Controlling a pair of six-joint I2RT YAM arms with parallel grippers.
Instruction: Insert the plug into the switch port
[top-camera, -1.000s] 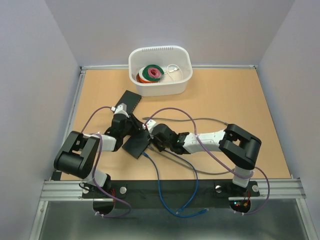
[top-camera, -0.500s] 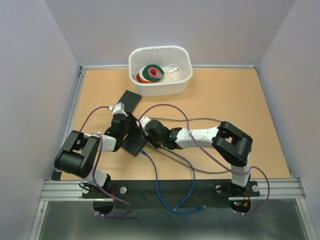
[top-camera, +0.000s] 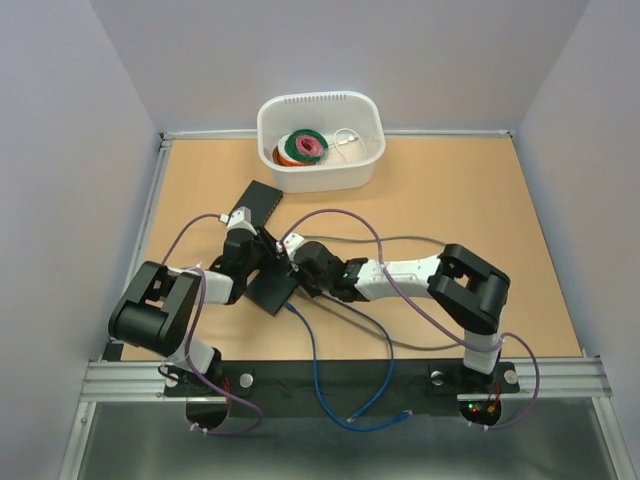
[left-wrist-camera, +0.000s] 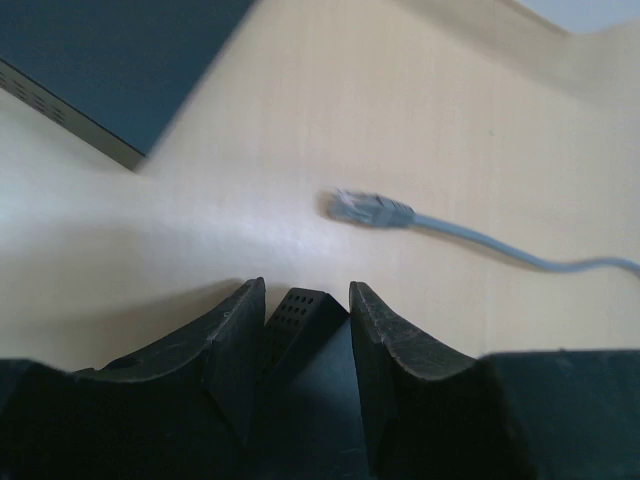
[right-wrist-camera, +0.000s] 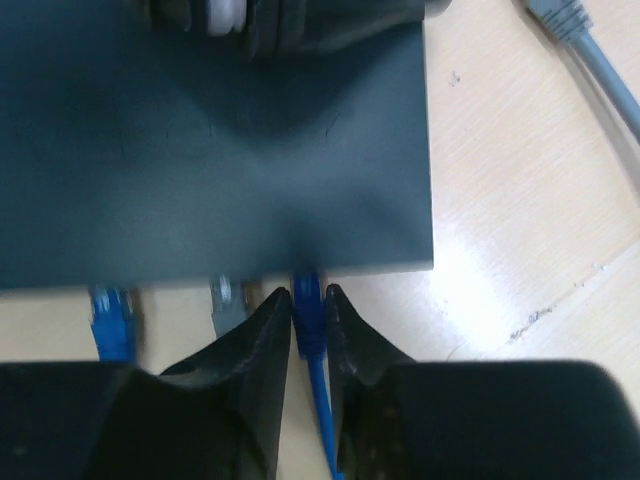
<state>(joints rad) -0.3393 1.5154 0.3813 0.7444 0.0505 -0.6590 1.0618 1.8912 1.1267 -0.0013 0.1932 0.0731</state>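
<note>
On the pale wood-grain desk (top-camera: 450, 190), toward its near left corner, lies the flat, matte dark switch (right-wrist-camera: 250, 150). The left gripper (left-wrist-camera: 305, 290) is clamped on the switch's perforated corner. The blue plug (right-wrist-camera: 306, 310) meets the switch's front edge. The right gripper (right-wrist-camera: 308, 293) straddles this plug with a very narrow gap; I cannot tell whether its black wedge-shaped fingers (right-wrist-camera: 270, 330) press on it. A grey cable's plug (left-wrist-camera: 365, 208) lies nearby.

Tool (right-wrist-camera: 308, 293) astride blue plug (right-wrist-camera: 307, 315) at dark switch (right-wrist-camera: 200, 150) edge, second blue plug (right-wrist-camera: 112, 318) left, grey cable (right-wrist-camera: 592, 52) upper right
</note>
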